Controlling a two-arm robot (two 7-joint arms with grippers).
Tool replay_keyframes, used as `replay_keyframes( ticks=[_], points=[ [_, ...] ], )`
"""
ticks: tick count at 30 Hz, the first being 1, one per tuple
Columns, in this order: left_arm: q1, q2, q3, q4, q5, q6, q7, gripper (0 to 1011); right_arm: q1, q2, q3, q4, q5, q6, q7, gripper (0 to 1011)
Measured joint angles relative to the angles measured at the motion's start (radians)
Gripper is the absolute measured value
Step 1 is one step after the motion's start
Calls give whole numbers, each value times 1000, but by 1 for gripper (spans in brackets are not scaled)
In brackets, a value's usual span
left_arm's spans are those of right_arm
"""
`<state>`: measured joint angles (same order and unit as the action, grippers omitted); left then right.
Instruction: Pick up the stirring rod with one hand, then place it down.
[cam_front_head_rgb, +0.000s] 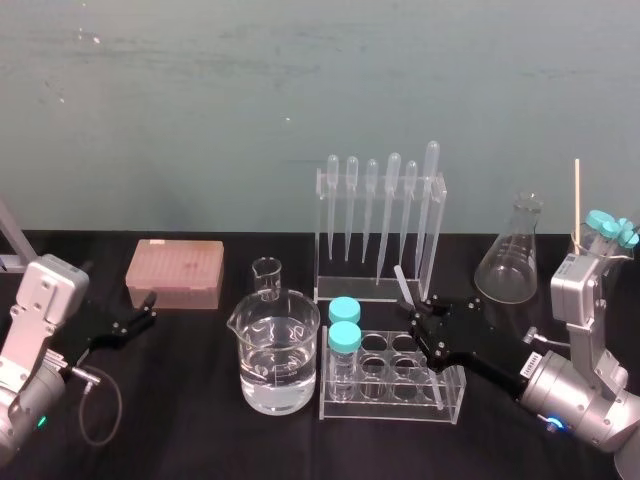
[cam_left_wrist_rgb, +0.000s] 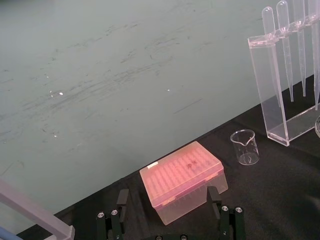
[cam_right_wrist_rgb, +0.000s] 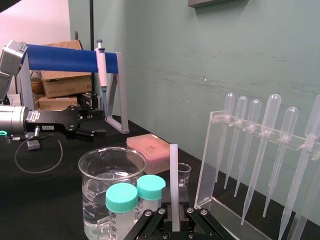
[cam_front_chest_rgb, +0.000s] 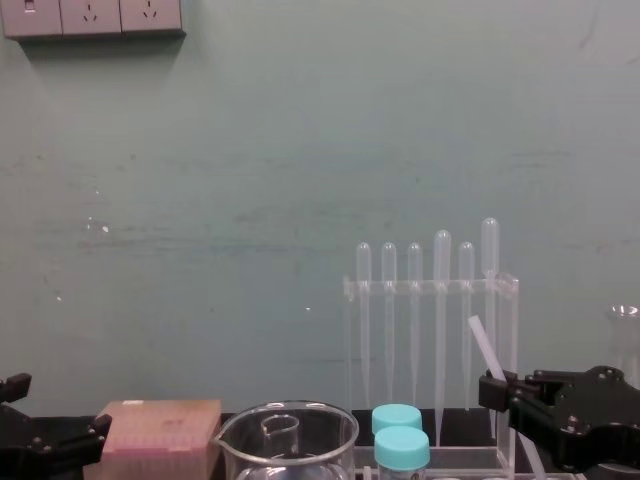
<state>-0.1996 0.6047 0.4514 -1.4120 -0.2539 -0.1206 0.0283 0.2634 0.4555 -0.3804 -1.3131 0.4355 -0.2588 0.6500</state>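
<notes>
1. Black, blocky-fingered right gripper (cam_right_wrist_rgb: 174, 222) sits closest in the right wrist view, its jaws pinching a thin, straight, translucent-white stirring rod (cam_right_wrist_rgb: 174, 182) above the rod's middle.
2. Its silver arm reaches in from the robot's right, with the forearm low over the black table cover (cam_front_head_rgb: 200, 420) and the gripper pointing toward the middle of the table.
3. From the fingers the stirring rod rises clear, leaning a little in the head view. It is just in front of the clear acrylic pipette rack (cam_front_head_rgb: 370, 285) with its lower end in the clear plastic tube rack (cam_front_head_rgb: 390, 405), which holds two teal-capped tubes (cam_front_head_rgb: 344, 338).
4. On the tube rack's left stands a large glass beaker (cam_front_head_rgb: 275, 365) partly filled with clear liquid, with a small empty glass beaker (cam_front_head_rgb: 267, 277) behind it.
5. At the table's left the black left gripper (cam_front_head_rgb: 148, 310) lies low, its jaws spread wide. It points toward a pink translucent tip box (cam_front_head_rgb: 175, 272) without touching it.
6. Behind the right arm, at the far right, stands a clear glass conical flask (cam_front_head_rgb: 510, 262).
</notes>
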Motion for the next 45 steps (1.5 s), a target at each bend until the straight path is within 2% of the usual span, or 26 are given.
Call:
replay_keyframes(
  ticks=[5, 6, 7, 10, 12, 13, 16, 17, 20, 24, 25, 31, 33, 40, 43, 45],
  points=[
    [0, 0, 0, 0, 0, 0, 0, 1000, 0, -1, 0, 0, 1, 0, 0, 186],
    [0, 0, 0, 0, 0, 0, 0, 1000, 0, -1, 0, 0, 1, 0, 0, 242],
    [0, 0, 0, 0, 0, 0, 0, 1000, 0, -1, 0, 0, 1, 0, 0, 242],
    [0, 0, 0, 0, 0, 0, 0, 1000, 0, -1, 1, -1, 1, -1, -1, 373],
    [0, 0, 0, 0, 0, 0, 0, 1000, 0, -1, 1, -1, 1, -1, -1, 410],
    [0, 0, 0, 0, 0, 0, 0, 1000, 0, -1, 1, -1, 1, -1, -1, 471],
    [0, 0, 0, 0, 0, 0, 0, 1000, 0, -1, 1, -1, 2, -1, -1, 554],
    [0, 0, 0, 0, 0, 0, 0, 1000, 0, -1, 1, -1, 2, -1, -1, 554],
    [0, 0, 0, 0, 0, 0, 0, 1000, 0, -1, 1, -1, 2, -1, -1, 696],
    [0, 0, 0, 0, 0, 0, 0, 1000, 0, -1, 1, 0, 2, -1, -1, 773],
    [0, 0, 0, 0, 0, 0, 0, 1000, 0, -1, 1, -1, 2, -1, -1, 827],
    [0, 0, 0, 0, 0, 0, 0, 1000, -7, -8, 20, -23, 1, -28, -25, 992],
    [0, 0, 0, 0, 0, 0, 0, 1000, -11, -13, 31, -35, 4, -37, -36, 1003],
    [0, 0, 0, 0, 0, 0, 0, 1000, -44, -40, 115, -93, 20, -71, -130, 1003],
    [0, 0, 0, 0, 0, 0, 0, 1000, -64, -45, 153, -113, 13, -56, -190, 1003],
    [0, 0, 0, 0, 0, 0, 0, 1000, -81, -42, 178, -121, 4, -27, -229, 1003]
  ],
)
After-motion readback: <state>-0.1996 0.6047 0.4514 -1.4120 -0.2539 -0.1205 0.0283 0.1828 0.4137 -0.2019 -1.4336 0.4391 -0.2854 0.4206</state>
